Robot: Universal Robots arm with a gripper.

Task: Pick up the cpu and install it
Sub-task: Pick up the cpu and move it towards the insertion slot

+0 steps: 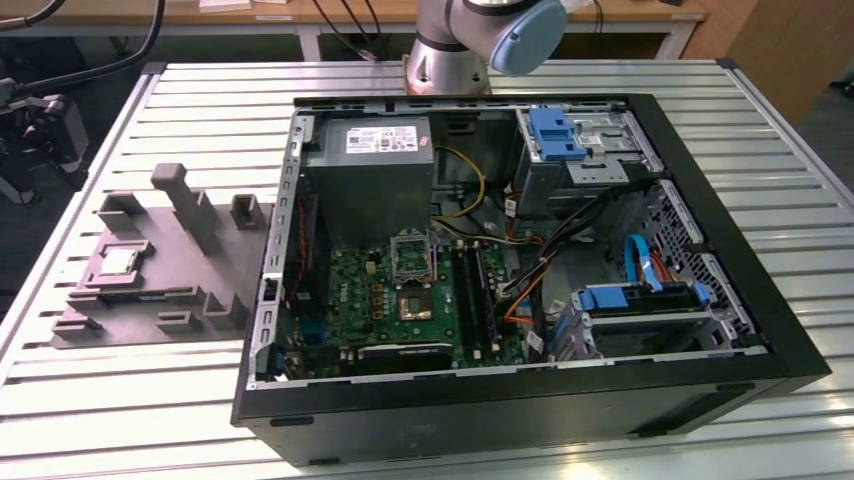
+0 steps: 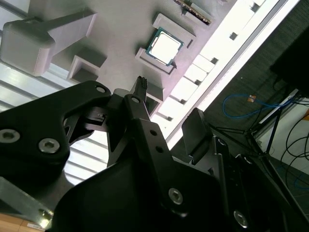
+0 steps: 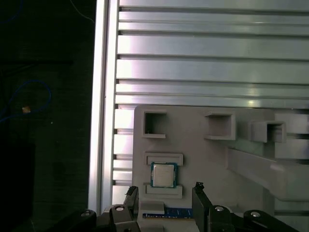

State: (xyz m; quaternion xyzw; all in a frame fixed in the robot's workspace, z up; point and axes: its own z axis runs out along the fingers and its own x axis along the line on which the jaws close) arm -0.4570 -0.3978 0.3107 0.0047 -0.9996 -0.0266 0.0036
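Toward the exterior view's left, about midway down the frame, the small flat square cpu with a pale silvery metal top (image 1: pixel 118 262) lies face up. It sits in a shallow pocket of the grey moulded plastic fixture tray (image 1: pixel 200 275). That tray rests on the slatted aluminium table (image 1: pixel 134 400), just beside the open black computer case (image 1: pixel 534 425). Near the middle of that frame, the bare metal-framed socket (image 1: pixel 411 255) on the green motherboard (image 1: pixel 380 305) holds no chip, so nothing is installed yet.

In the first wrist view the black two-finger gripper (image 3: pixel 165 194) hangs over the tray, fingers spread and nothing between them, with the chip just beyond the gap. The tips seem to be above the chip rather than level with it, though the angle makes that hard to judge.

The chip should handle as very light, thin and stiff, with a smooth lid that offers little friction from above. Its underside contacts are likely delicate, so it wants a gentle squeeze, not a firm one. Raised ledges border two opposite sides of the pocket, and the other two sides look free. Those free edges, with which the fingers roughly line up, are the sensible place to pinch.
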